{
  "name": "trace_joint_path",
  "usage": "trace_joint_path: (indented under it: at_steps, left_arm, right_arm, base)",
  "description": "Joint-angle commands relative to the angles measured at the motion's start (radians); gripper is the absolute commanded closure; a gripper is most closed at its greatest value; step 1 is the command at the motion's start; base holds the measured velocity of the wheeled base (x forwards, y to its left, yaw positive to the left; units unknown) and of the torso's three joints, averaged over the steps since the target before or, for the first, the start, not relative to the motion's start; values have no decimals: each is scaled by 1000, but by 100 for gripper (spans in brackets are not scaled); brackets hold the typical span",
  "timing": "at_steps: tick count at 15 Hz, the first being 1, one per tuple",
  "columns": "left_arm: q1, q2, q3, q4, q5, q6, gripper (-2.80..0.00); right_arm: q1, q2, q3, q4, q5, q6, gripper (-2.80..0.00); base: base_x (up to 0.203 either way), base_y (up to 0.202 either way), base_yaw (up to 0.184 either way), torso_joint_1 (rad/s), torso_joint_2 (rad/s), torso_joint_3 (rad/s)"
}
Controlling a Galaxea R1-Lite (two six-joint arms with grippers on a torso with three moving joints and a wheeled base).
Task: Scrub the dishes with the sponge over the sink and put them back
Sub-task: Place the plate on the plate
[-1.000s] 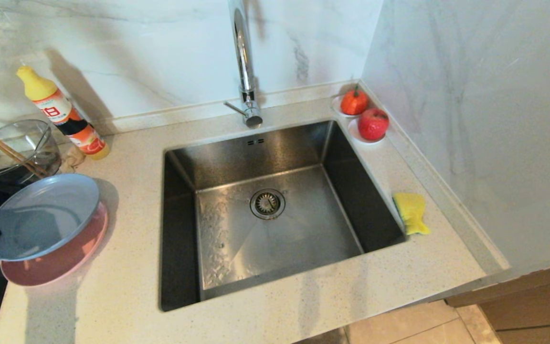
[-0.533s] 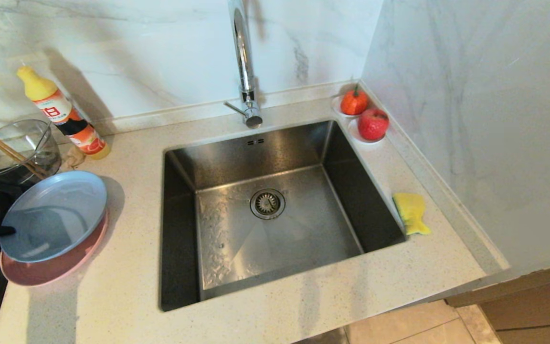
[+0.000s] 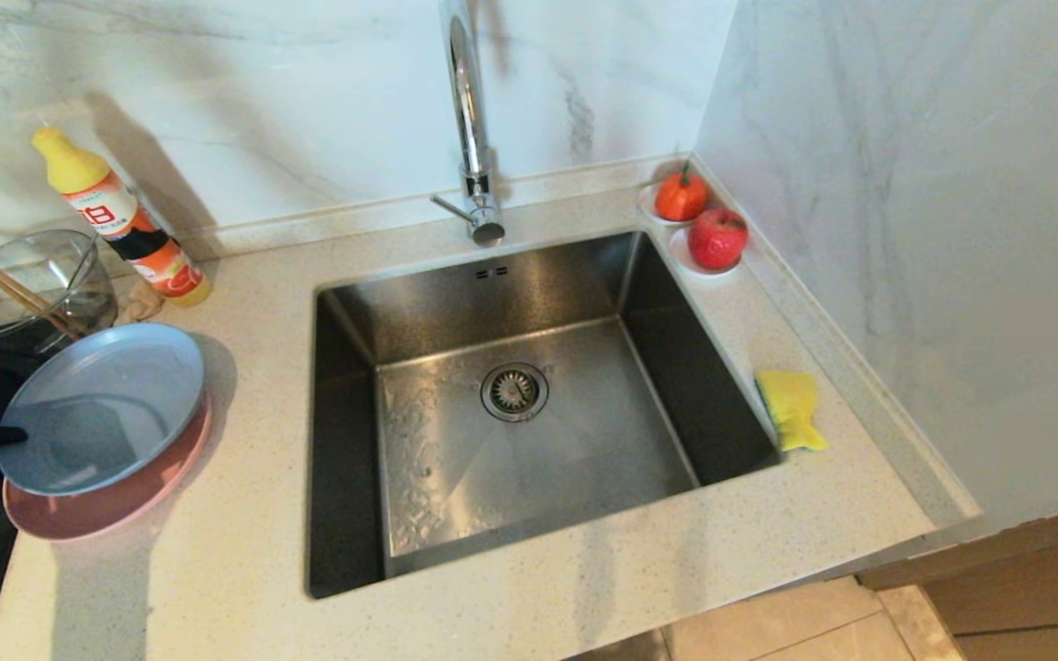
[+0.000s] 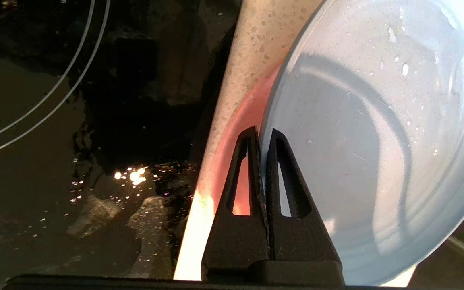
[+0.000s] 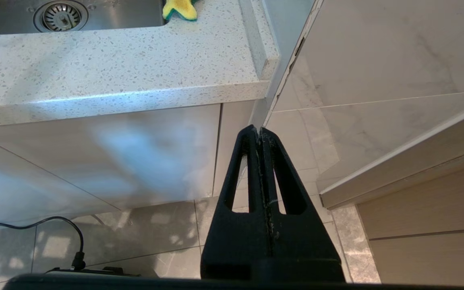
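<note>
The left gripper (image 4: 261,135) was clamped on the near-left rim of the blue plate (image 3: 102,408), one finger above the rim and one below, at the far left of the counter (image 3: 529,606). The plate was tilted, its gripped edge raised and its far-right edge lower, so its face looked up and toward the right. It overlapped the pink plate (image 3: 106,514), which lay flat on the counter beneath it and showed as a crescent along the near side. In the left wrist view water drops dotted the blue plate's face, and the black stovetop (image 4: 54,161) lay just beside the counter edge.

The sponge (image 3: 791,408) lay on the counter at the right edge of the sink (image 3: 345,441), its long axis running near to far, yellow face up, a strip of green showing along the sink side. The sink held nothing but its drain strainer (image 3: 514,391), under the faucet (image 3: 469,110).

The right gripper (image 5: 261,133) hung in front of the counter, higher than its top, fingers pressed together with nothing between them.

Compared with a second earlier, the blue plate had shifted right and slightly farther away, and more of its face was turned up. The pink plate, sponge and right gripper had not moved.

A soap bottle (image 3: 120,220) and a glass bowl (image 3: 33,275) stood far left; two red fruits (image 3: 717,237) sat at the far-right corner.
</note>
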Motion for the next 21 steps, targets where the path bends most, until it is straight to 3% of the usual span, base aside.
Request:
trace_joint_path:
  at_steps: [1,6,14,19,21]
  left_arm:
    - [2,-2,23,2,-1,6,0]
    - [12,-2,96,-17,3,54,0]
    - [35,-84,179,-22,-4,51,0]
    - [67,-77,250,-26,-2,122,0]
    - [68,-71,251,-26,-2,123,0]
  right_arm:
    - [0,0,0,0,1,-1,0]
    - [0,0,0,0,1,0,0]
    - [0,1,0,0,1,0,0]
    - [0,0,0,0,1,0,0]
    - [0,0,0,0,1,0,0]
  base:
    - [0,0,0,0,0,0]
    - [0,0,0,0,0,0]
    - [0,0,0,0,0,0]
    - [0,0,0,0,0,0]
    - [0,0,0,0,0,0]
